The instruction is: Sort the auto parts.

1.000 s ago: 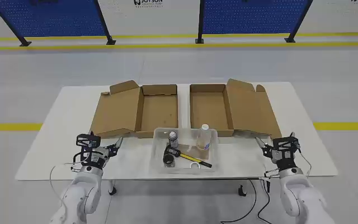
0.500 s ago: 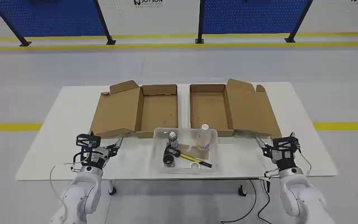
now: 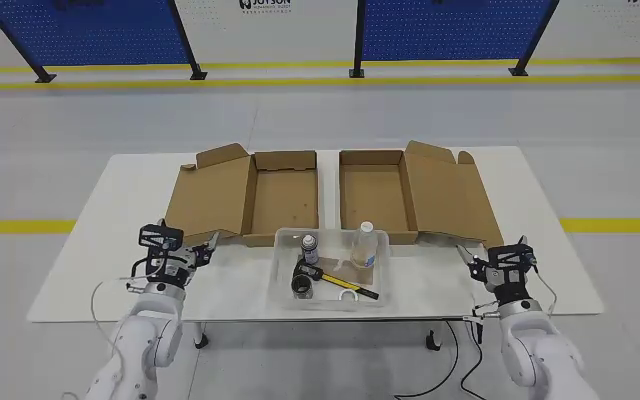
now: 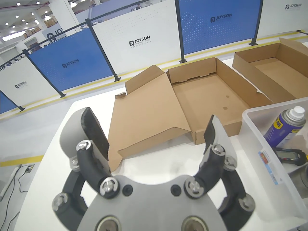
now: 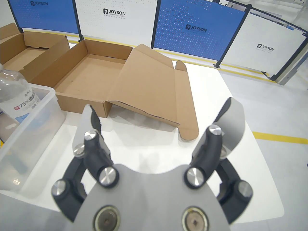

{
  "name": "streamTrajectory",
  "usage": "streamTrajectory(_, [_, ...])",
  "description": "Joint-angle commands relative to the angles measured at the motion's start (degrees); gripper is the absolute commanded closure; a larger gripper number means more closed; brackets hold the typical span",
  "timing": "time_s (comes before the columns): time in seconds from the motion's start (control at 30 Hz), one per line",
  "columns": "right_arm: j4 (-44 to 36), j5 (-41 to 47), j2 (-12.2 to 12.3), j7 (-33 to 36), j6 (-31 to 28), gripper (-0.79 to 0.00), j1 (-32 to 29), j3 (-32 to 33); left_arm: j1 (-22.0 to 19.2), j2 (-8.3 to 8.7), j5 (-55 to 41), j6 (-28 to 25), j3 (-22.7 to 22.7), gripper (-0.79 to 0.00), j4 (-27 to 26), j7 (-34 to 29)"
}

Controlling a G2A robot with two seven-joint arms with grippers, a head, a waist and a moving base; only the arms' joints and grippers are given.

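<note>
Auto parts (image 3: 303, 284) lie pooled in the clear bin (image 3: 283, 300) at the tabletop's (image 3: 130, 200) near edge, facing the open left box (image 3: 285, 200) and right box (image 3: 372, 195), likely their destinations. Your left gripper (image 4: 151, 121) and right gripper (image 5: 159, 105) flank the bin, jaws wide and empty.

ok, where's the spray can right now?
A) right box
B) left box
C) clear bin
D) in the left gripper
C: the spray can stands upright inside the bin, and the left gripper is open beside the bin with nothing in it.
</note>
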Motion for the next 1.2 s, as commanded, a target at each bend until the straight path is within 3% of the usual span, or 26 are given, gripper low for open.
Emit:
streamTrajectory(0.0, [0.0, 0.0, 0.0, 0.0, 0.0, -0.785, 0.0, 0.0, -1.6, -0.12, -0.4, -0.7, 0.8, -0.785, 0.2, -0.3])
streamTrajectory(0.23, [0.0, 0.0, 0.0, 0.0, 0.0, -0.785, 0.0, 0.0, -8.0, -0.58, -1.9, -4.8, 4.8, -0.785, 0.5, -1.6])
streamTrajectory(0.57, [0.0, 0.0, 0.0, 0.0, 0.0, -0.785, 0.0, 0.0, -17.6, -1.76, -1.5, -11.0, 15.1, -0.785, 2.3, -3.6])
streamTrajectory(1.17, [0.0, 0.0, 0.0, 0.0, 0.0, -0.785, 0.0, 0.0, -26.4, -5.26, -2.3, -16.1, 34.0, -0.785, 11.2, -5.7])
